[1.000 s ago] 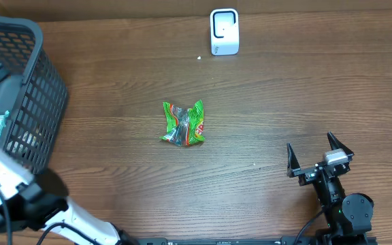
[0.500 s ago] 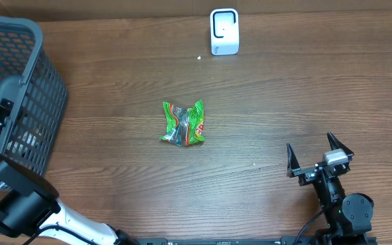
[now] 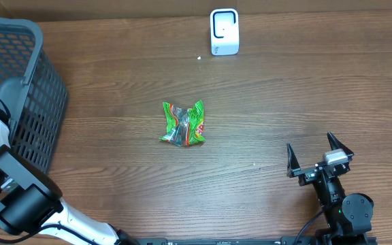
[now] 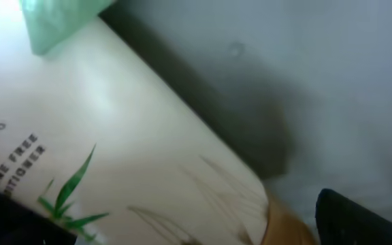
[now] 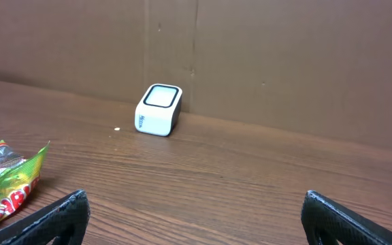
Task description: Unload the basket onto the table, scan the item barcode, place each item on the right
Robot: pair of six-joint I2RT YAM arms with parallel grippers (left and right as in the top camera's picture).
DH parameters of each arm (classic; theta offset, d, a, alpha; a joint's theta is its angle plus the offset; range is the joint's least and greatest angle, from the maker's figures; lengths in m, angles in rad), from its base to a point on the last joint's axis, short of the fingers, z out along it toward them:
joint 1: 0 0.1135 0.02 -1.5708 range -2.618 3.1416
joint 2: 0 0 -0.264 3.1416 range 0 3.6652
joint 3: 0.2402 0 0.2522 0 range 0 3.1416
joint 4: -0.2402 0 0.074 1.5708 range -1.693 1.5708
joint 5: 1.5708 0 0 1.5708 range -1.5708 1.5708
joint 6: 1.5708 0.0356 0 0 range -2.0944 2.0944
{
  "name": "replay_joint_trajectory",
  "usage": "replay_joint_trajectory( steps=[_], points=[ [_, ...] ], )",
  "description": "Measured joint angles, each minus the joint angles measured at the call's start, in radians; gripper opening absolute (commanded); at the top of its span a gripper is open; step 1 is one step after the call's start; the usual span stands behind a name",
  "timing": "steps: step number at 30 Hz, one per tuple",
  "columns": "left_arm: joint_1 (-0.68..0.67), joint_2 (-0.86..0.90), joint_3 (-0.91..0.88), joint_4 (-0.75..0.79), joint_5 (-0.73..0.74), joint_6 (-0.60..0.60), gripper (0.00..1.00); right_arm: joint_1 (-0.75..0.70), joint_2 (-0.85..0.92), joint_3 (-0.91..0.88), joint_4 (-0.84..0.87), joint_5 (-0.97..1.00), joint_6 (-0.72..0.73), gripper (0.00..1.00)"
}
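Green and crumpled, a snack packet (image 3: 183, 124) lies alone in the middle of the counter (image 3: 284, 88), well apart from the white scanner (image 3: 224, 31) at the far edge. Nothing is shown to the scanner yet, so I judge the task is only beginning. Your left fingers (image 4: 359, 218) are spread wide inside the basket (image 3: 39, 82), close to a cream bottle (image 4: 135, 156) but not closed on it, and your right fingers (image 3: 291, 162) stand open and empty near the front edge.

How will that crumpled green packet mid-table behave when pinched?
The green packet looks thin and crinkled, so it is probably floppy and light. Its glossy film may slip or crush. Lying flat and crumpled, it likely won't roll.
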Motion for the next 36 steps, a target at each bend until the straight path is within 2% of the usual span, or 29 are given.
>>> replay_joint_trajectory(
  steps=[4,10,14,17,23,27,31,33,34,36],
  points=[
    [-0.007,-0.02,-0.036,0.062,-0.011,-0.025,0.98,0.0,0.0,0.0,0.0,0.0,0.0,1.0],
    [-0.011,-0.024,-0.046,0.089,-0.021,-0.05,0.75,0.0,0.0,0.0,0.0,0.0,0.001,1.0],
    [-0.011,-0.024,-0.046,0.094,-0.02,-0.054,0.66,0.0,0.0,0.0,0.0,0.0,0.0,1.0],
    [-0.011,-0.024,-0.046,0.098,-0.013,-0.056,0.64,0.0,0.0,0.0,-0.001,0.0,0.0,1.0],
    [-0.002,-0.02,-0.02,0.078,0.105,-0.008,0.64,0.0,0.0,0.0,0.0,0.0,0.001,1.0],
    [-0.001,-0.011,0.055,-0.01,0.246,0.053,0.66,0.0,0.0,0.0,0.0,0.0,0.0,1.0],
    [-0.001,-0.011,0.114,-0.086,0.319,0.096,0.69,0.0,0.0,0.0,-0.001,0.0,0.0,1.0],
    [-0.001,-0.011,0.116,-0.109,0.352,0.112,0.75,0.0,0.0,0.0,0.0,0.0,0.0,1.0],
    [-0.001,-0.011,0.116,-0.108,0.363,0.115,0.82,0.0,0.0,0.0,0.0,0.0,0.001,1.0],
    [-0.001,-0.011,0.116,-0.095,0.374,0.121,0.88,0.0,0.0,0.0,0.0,0.0,0.0,1.0]
  ],
)
